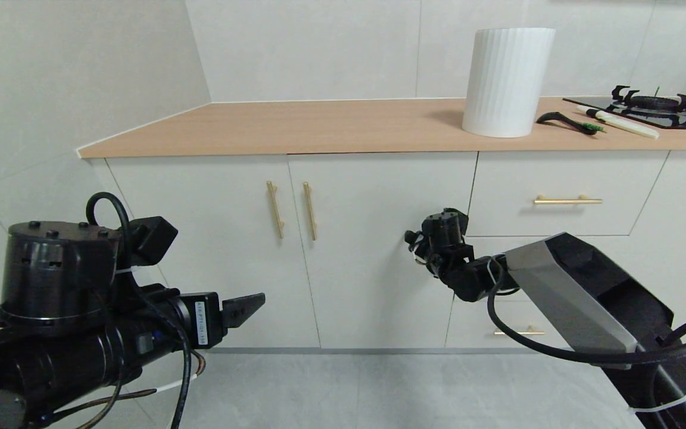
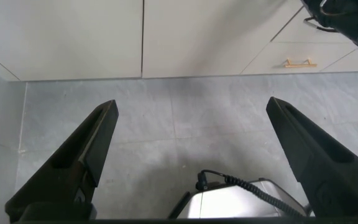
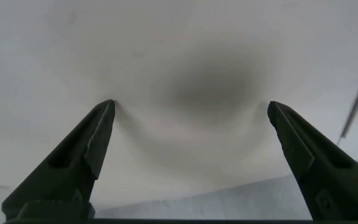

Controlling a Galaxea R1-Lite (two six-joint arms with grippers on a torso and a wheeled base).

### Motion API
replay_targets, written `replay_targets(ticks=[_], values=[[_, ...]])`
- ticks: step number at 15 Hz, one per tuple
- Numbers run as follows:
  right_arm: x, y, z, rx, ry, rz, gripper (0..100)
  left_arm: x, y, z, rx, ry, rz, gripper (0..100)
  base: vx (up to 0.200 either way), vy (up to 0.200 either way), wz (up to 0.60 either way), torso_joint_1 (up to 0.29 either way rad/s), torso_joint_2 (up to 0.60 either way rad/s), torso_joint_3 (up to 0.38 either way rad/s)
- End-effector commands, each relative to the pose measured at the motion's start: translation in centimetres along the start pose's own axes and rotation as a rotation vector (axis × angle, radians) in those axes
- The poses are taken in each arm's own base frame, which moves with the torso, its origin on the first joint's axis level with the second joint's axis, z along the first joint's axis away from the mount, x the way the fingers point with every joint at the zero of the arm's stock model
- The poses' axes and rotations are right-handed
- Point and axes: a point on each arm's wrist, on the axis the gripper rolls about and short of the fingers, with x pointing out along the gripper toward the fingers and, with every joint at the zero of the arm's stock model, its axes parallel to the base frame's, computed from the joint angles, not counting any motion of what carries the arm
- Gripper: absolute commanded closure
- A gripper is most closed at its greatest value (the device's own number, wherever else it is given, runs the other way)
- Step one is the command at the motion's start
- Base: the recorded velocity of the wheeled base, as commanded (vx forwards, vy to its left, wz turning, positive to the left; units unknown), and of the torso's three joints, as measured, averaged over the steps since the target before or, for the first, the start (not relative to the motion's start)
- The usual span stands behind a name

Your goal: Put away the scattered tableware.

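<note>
1. Tableware lies at the right end of the worktop (image 1: 319, 126). A black utensil (image 1: 564, 121) with a green tip and a white-handled utensil (image 1: 624, 124) lie just beside each other. The white one reaches onto the near-left corner of the hob (image 1: 676, 121).
2. A white ribbed container (image 1: 507, 80) stands upright just left of the black utensil, near the worktop's front edge.
3. The left claw (image 1: 245, 308) (image 2: 191, 106) hangs low over the floor (image 2: 185, 130) before the cabinets, its fingers wide apart and empty.
4. The right claw (image 1: 415, 239) (image 3: 191, 106) is below the worktop, close against a cabinet door (image 1: 379, 286), left of the drawer (image 1: 557, 179). Its fingers are spread apart with nothing between them. Whether the tips touch the door cannot be told.
</note>
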Motion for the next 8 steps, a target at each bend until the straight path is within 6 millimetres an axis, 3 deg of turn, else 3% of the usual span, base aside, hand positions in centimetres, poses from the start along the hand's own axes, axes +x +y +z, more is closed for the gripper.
replay_targets(ticks=[1, 5, 8], values=[[0.6, -0.3, -0.2, 0.001, -0.008, -0.015, 0, 0.0, 0.0, 0.0, -0.001, -0.001, 0.0, 0, 0.0, 0.0, 0.0, 0.0, 0.0, 0.0], [0.9, -0.3, 0.4, 0.003, -0.024, -0.038, 0, 0.0, 0.0, 0.0, -0.001, -0.001, 0.0, 0, 0.0, 0.0, 0.0, 0.0, 0.0, 0.0], [-1.0, 0.5, 0.9, -0.009, 0.004, -0.033, 0, -0.1, 0.0, 0.1, -0.005, -0.007, -0.002, 0, 0.0, 0.0, 0.0, 0.0, 0.0, 0.0]])
